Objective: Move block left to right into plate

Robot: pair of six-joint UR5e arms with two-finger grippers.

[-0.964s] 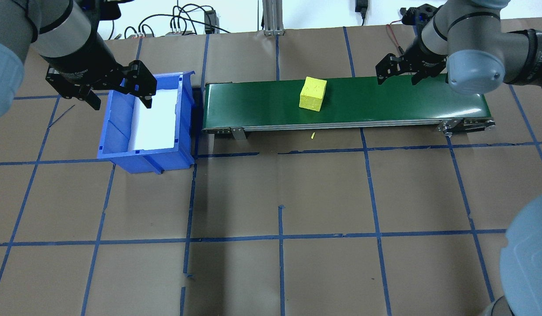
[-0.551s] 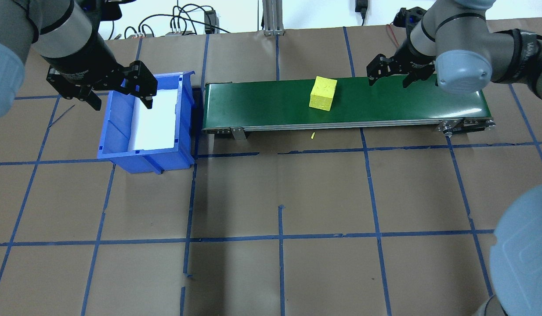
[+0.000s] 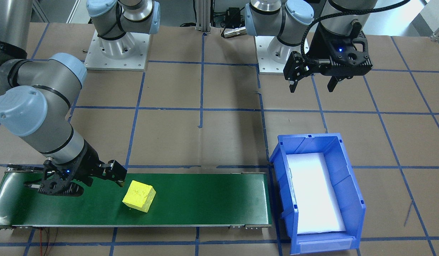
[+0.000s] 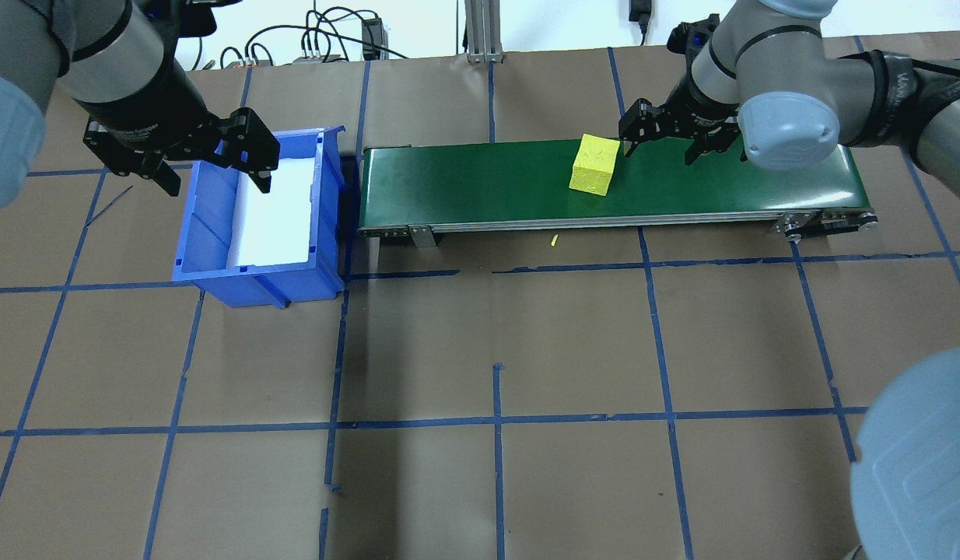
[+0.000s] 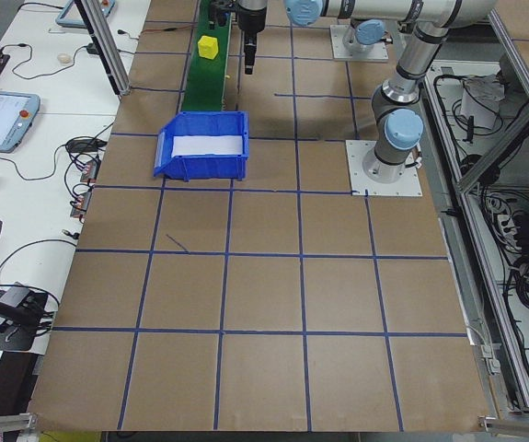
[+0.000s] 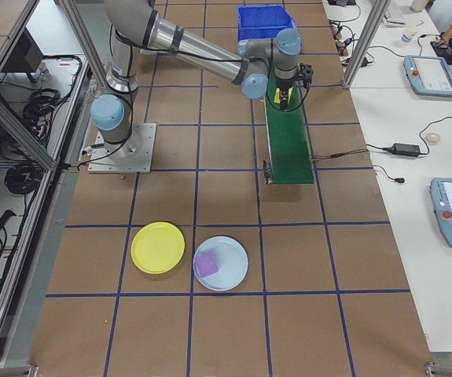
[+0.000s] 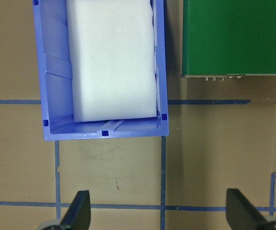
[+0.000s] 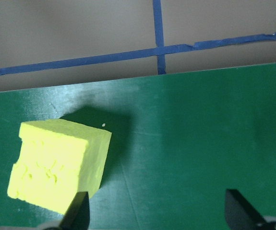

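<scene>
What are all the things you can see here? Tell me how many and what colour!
Block: one, yellow, on the green belt.
Belt: one, green, along the table's far side.
Bin: one, blue, white pad inside, at the belt's end.
Plate: one, yellow, bare, on the table.
Second plate: one, pale blue, holding a purple block.
Left gripper: black, fingers open, above the bin.
Right gripper: black, fingers open, beside the yellow block.

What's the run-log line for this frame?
right gripper: open, beside block | block: on belt, ungrasped | left gripper: open, idle | plate: empty
</scene>
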